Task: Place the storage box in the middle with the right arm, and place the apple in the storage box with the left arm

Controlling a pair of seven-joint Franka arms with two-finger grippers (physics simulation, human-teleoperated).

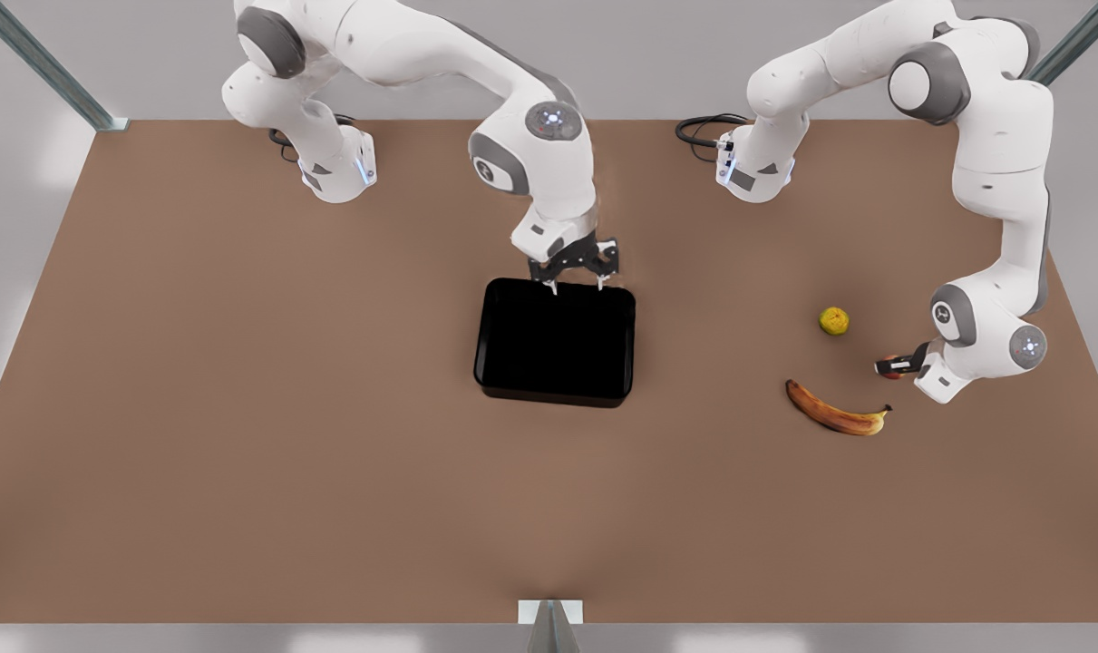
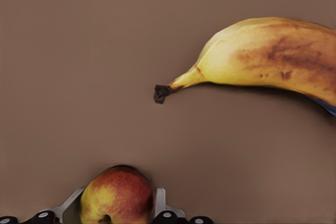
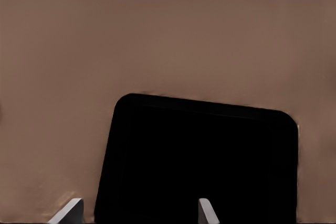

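You see the brown tabletop (image 1: 240,408) carrying everything. The biggest thing on it is the storage box (image 1: 555,342), a black tub with low walls and rounded corners, lying near the middle of the tabletop. Its long side runs across the front view, left to right. The right gripper (image 1: 574,287) hangs just above the far rim of the box. Its jaws are apart; in the right wrist view one fingertip is over the box and the other over the bare tabletop beside it.

The brown-spotted banana (image 1: 834,413) lies toward the front view's right, its stem end pointing to that side. The yellow-green fruit (image 1: 834,320) sits farther back, apart from it.

The apple (image 2: 117,196) is small and round, red with a yellow blush. The left gripper (image 1: 891,366) has its jaws clamped on it, one finger on each side, between the banana's stem and the yellow-green fruit.
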